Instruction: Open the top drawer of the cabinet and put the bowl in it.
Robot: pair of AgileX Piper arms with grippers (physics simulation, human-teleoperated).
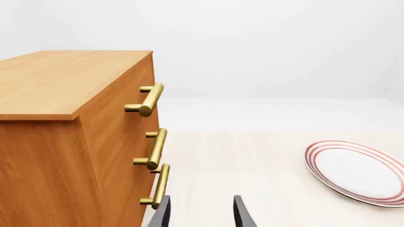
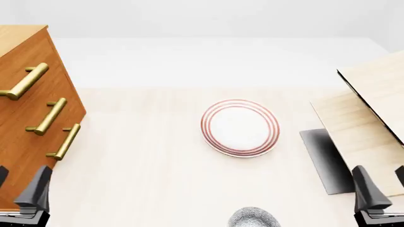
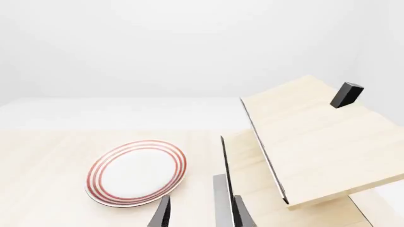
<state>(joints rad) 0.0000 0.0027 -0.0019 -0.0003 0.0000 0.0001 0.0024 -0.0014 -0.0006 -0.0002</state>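
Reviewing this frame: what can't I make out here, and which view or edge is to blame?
- Bowl: cut off by the front view's bottom edge; only its speckled far part shows, and neither wrist view shows it.
- Left pincer: only finger tips enter the left wrist view; the front view crops it too.
- Right pincer: likewise cropped.
- Cabinet: its left part runs off the front view.
- Top drawer: closed, so its interior is hidden.

Both grippers, L (image 2: 19, 189) & R (image 2: 385, 187), low, fingers apart, holding nothing

bowl (image 2: 254, 218) cropped at frame bottom, cabinet (image 2: 25, 109) cut left
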